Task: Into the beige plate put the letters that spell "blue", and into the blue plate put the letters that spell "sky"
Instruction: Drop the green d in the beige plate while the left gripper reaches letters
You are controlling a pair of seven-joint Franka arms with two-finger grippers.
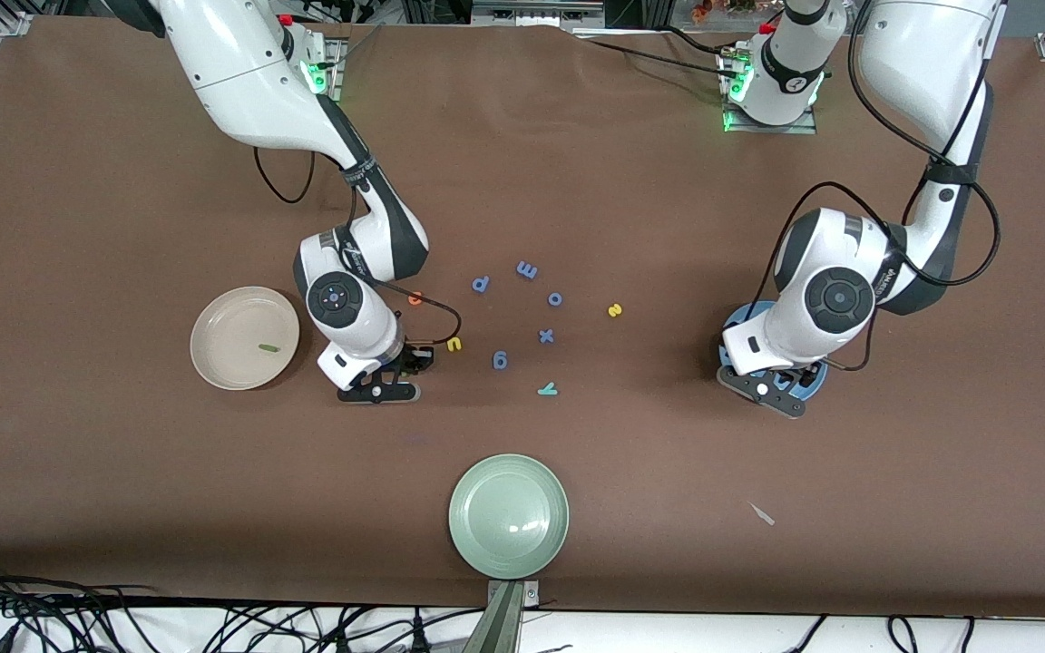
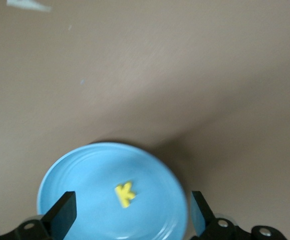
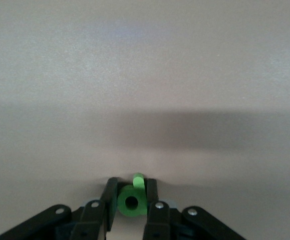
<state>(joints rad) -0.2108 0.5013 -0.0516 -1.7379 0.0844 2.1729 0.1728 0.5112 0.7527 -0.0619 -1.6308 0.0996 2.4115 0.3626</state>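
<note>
My right gripper (image 3: pixel 131 187) is low at the table, shut on the green "b" (image 3: pixel 131 201). It stands (image 1: pixel 415 361) between the beige plate (image 1: pixel 219 319) and the yellow "u" (image 1: pixel 454 344). A thin green "l" (image 1: pixel 269 347) lies in the beige plate. The orange "e" (image 1: pixel 415 297) shows just past the right arm's wrist. My left gripper (image 2: pixel 130 210) hangs open over the blue plate (image 2: pixel 74 165), where the yellow "k" (image 2: pixel 125 193) lies. In the front view the left arm (image 1: pixel 790 374) covers most of that plate (image 1: pixel 738 317). The yellow "s" (image 1: pixel 614 310) and teal "y" (image 1: pixel 547 389) lie mid-table.
Several blue-purple letters (image 1: pixel 527 269) are scattered mid-table among the task letters. A pale green plate (image 1: pixel 509 515) sits near the table's front edge. A small scrap (image 1: pixel 762 514) lies on the mat toward the left arm's end.
</note>
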